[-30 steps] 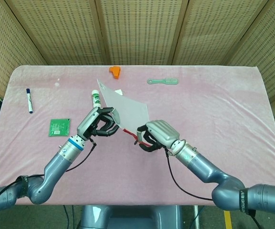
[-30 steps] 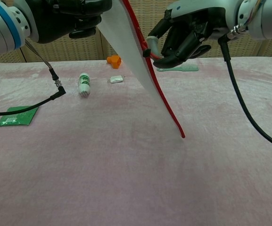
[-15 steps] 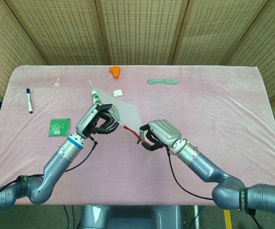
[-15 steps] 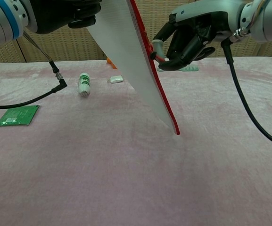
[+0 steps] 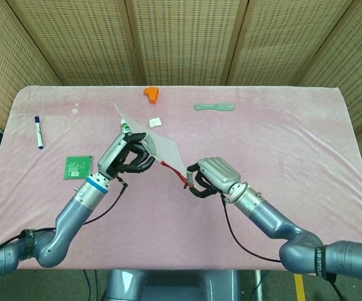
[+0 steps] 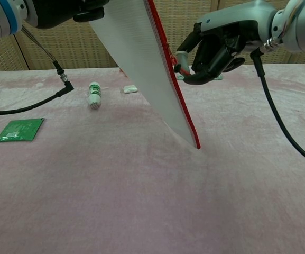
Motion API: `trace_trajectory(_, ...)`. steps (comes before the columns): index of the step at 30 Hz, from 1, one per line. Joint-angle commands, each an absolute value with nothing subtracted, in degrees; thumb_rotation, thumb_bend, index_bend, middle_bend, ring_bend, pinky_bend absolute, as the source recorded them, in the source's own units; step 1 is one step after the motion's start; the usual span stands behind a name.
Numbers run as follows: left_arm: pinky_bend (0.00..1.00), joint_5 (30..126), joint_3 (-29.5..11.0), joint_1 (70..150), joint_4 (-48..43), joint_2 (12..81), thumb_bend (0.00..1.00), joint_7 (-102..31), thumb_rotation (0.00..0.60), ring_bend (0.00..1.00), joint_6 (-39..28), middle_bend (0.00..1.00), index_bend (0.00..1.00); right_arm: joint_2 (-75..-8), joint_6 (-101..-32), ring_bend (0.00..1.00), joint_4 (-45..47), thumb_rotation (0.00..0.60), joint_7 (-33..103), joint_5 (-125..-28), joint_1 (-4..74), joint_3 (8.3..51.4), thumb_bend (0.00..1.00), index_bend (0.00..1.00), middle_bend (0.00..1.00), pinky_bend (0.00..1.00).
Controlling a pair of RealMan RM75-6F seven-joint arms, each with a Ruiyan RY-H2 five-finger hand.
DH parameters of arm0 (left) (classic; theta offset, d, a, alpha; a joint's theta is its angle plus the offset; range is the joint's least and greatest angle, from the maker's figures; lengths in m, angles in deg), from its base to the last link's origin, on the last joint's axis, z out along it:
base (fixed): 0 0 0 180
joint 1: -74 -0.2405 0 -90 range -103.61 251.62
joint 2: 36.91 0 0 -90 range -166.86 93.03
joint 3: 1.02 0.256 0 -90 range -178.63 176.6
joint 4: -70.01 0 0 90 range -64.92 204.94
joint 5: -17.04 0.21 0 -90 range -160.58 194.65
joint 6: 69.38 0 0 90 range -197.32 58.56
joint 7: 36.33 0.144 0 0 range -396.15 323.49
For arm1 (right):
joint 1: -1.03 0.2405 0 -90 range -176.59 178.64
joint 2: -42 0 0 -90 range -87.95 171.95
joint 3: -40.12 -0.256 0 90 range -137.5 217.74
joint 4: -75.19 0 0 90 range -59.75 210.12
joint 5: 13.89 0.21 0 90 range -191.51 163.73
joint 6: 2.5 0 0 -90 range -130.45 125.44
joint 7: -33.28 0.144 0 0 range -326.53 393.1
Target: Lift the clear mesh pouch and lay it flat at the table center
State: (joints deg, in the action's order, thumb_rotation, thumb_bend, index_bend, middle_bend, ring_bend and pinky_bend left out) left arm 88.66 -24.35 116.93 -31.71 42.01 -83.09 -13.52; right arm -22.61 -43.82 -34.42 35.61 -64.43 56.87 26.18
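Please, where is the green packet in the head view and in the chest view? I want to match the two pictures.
Head view: the green packet lies flat on the pink cloth at the left, beside the left hand.
Chest view: the same packet lies at the far left edge, in front of the white bottle.
Shared landmark: the white bottle, which in the head view is partly hidden behind the lifted mesh pouch.

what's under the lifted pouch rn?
Only bare pink table cloth shows under the mesh pouch. In the head view the pouch partly covers the green-label bottle. Both robot hands hold it: left, right.
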Motion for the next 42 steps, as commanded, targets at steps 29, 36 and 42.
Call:
trace_trajectory(29, 0.91, 86.80, -26.94, 111.70, -30.19, 35.78, 0.65, -88.99, 0.600, 0.81, -10.51, 0.90, 0.87, -18.51, -43.13, 0.92, -30.28, 0.600, 30.09, -61.37, 55.24, 31.54, 0.90, 0.80, 0.98, 1.00)
trace_trajectory(36, 0.91, 87.07, -27.04, 110.95, -28.54, 34.68, 0.65, -91.43, 0.600, 0.81, -11.13, 0.90, 0.87, -16.72, -42.50, 0.92, -29.10, 0.600, 30.01, -61.80, 53.99, 32.61, 0.90, 0.80, 0.98, 1.00)
trace_trajectory(42, 0.91, 87.87, -26.33, 110.16, -27.19, 34.89, 0.65, -92.78, 0.600, 0.81, -10.75, 0.90, 0.87, -15.64, -42.15, 0.92, -28.35, 0.600, 30.41, -62.63, 52.82, 33.15, 0.90, 0.80, 0.98, 1.00)
